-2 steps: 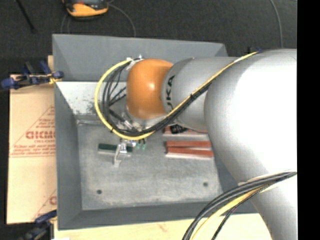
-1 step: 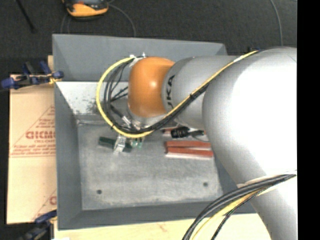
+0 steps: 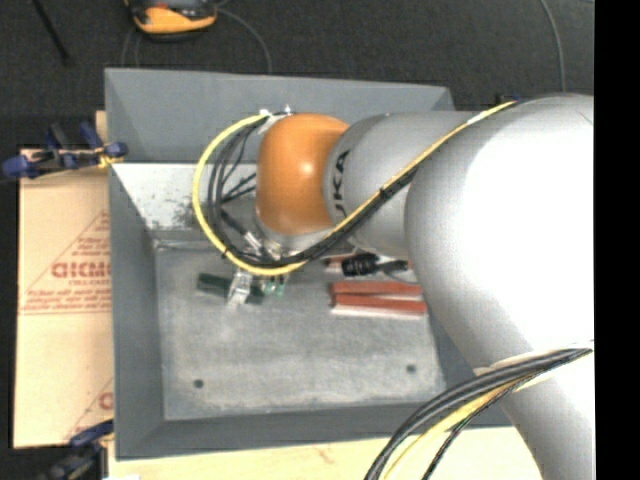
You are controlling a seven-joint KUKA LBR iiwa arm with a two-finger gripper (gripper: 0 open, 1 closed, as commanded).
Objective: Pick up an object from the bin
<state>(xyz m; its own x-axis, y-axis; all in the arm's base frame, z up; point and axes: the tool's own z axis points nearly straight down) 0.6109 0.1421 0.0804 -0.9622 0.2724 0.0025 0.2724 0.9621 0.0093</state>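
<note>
The silver arm [image 3: 480, 218] reaches in from the right and bends down over the grey metal bin [image 3: 300, 378]. Its rounded orange wrist cover [image 3: 290, 173] sits directly above the gripper [image 3: 250, 286]. That posture puts the gripper low at the back left of the bin floor, where a straight downward approach can reach something lying flat. The cover and a loop of yellow and black cables [image 3: 206, 213] hide most of the gripper, so I cannot tell whether it is open or closed, or whether it has anything in it.

The nearest thing is a small dark green flat piece [image 3: 211, 284], lying on the floor just beside the gripper on its left. Something pale and green shows right at the gripper's tip, but it is too hidden to name. Judging by where the gripper is, the dark green piece or its hidden neighbour is the likely target.

A long red-brown flat bar [image 3: 375, 298] lies to the right, partly under the arm. A small black object with a red mark [image 3: 357, 265] lies just behind it. Both are apart from the gripper and should not obstruct a lift. The front half of the floor is bare, so nothing crowds the pick.
</note>
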